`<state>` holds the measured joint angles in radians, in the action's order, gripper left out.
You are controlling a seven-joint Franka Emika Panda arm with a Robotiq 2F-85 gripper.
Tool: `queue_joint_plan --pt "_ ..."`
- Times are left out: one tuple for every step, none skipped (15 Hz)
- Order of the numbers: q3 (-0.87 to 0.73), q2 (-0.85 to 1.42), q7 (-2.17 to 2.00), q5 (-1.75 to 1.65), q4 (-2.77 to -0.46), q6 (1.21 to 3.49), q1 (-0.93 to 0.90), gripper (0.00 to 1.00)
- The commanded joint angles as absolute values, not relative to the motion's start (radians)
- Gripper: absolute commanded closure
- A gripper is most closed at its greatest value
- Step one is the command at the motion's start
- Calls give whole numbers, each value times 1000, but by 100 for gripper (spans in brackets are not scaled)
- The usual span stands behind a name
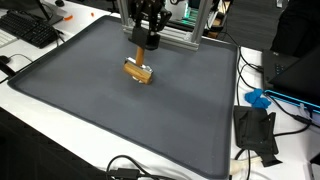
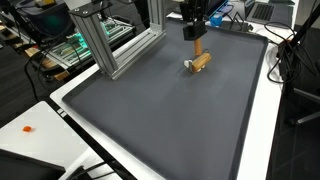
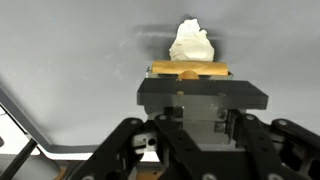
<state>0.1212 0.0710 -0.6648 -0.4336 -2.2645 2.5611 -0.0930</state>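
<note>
Farthest left in an exterior view, a black keyboard (image 1: 32, 30) lies on the white surface (image 1: 20, 115), just off the edge of a large dark grey mat (image 1: 120, 125) that covers most of it. A few black cables (image 1: 130, 168) curl at the mat's near edge.

Toward the middle of the mat sits a small wooden roller (image 1: 140, 72). The arm comes straight down over it. The jaws are clenched on the roller's handle, one on either side, as the wrist view shows, where the wooden cylinder lies beyond them. Whether the roller rests on the mat or hangs just above it cannot be told, though its shadow lies right under it.

A white crumpled lump (image 3: 192, 45) shows just past the roller in the wrist view. In an exterior view it lies on the mat against the roller's end (image 2: 188, 67).

Behind the arm stands an aluminium frame (image 1: 185, 36) at the mat's far edge. Farther right, off the mat, a blue item (image 1: 258, 98) lies on the surface, and near it lies a flat black object (image 1: 255, 132).
</note>
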Motion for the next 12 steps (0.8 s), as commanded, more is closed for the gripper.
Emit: queue_joint_plan --pt "109 77 -629 -395 -2276 2518 -114 77" --pt "110 74 -619 -384 -2275 2505 -114 77" --pt "112 71 -608 -375 -2274 2494 -115 77" --pt "114 68 -592 -356 -2272 2476 -116 77" --pt "116 66 -581 -342 -2270 2462 -118 77" --pt "117 65 -566 -326 -2267 2446 -119 77" --pt "118 63 -550 -313 -2265 2429 -120 77" --pt "117 63 -543 -307 -2263 2416 -122 77" --pt "116 64 -535 -301 -2261 2401 -123 77" --pt "116 64 -528 -297 -2260 2392 -124 77" --pt "116 65 -526 -295 -2259 2380 -125 77" --pt "115 65 -522 -293 -2260 2374 -126 77"
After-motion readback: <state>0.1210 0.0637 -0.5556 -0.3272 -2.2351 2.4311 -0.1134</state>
